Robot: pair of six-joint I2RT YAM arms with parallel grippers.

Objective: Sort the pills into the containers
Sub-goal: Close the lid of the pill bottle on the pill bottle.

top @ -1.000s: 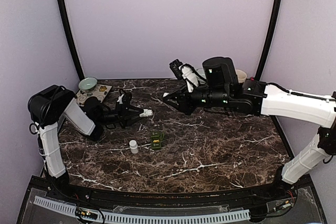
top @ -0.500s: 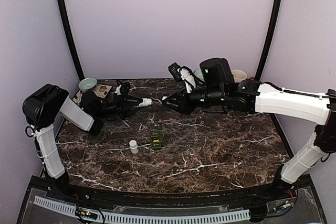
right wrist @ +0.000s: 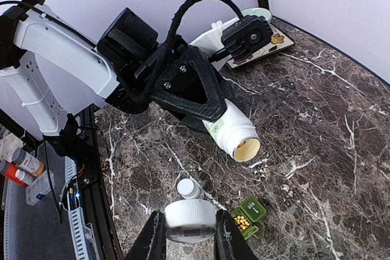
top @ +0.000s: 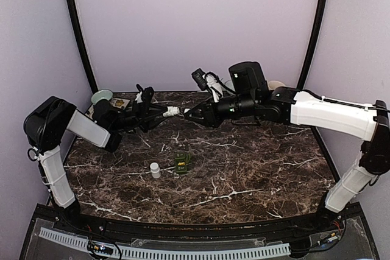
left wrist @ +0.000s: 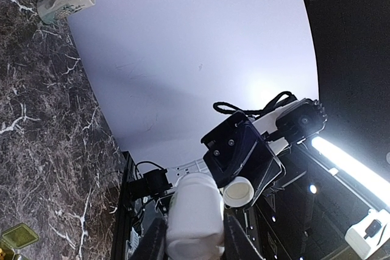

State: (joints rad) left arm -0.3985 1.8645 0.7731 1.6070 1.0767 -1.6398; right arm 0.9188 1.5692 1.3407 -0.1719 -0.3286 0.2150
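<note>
We see a robot lab booth, plain lilac walls [top: 195, 22] behind the left tool [top: 161, 113] and right tool [top: 189, 114], curved black poles [top: 78, 28] flanking them, dark marble tabletop [top: 256, 175] below, cable track [top: 183, 251] nearer.

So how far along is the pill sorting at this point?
Done: some yellow pills already lie in the green pill box. In hand: the left fingers grip an open white bottle with yellow pills inside, and the right fingers hold a white cap. Left: emptying that bottle, and the second bottle, capped, standing beside the box.
</note>
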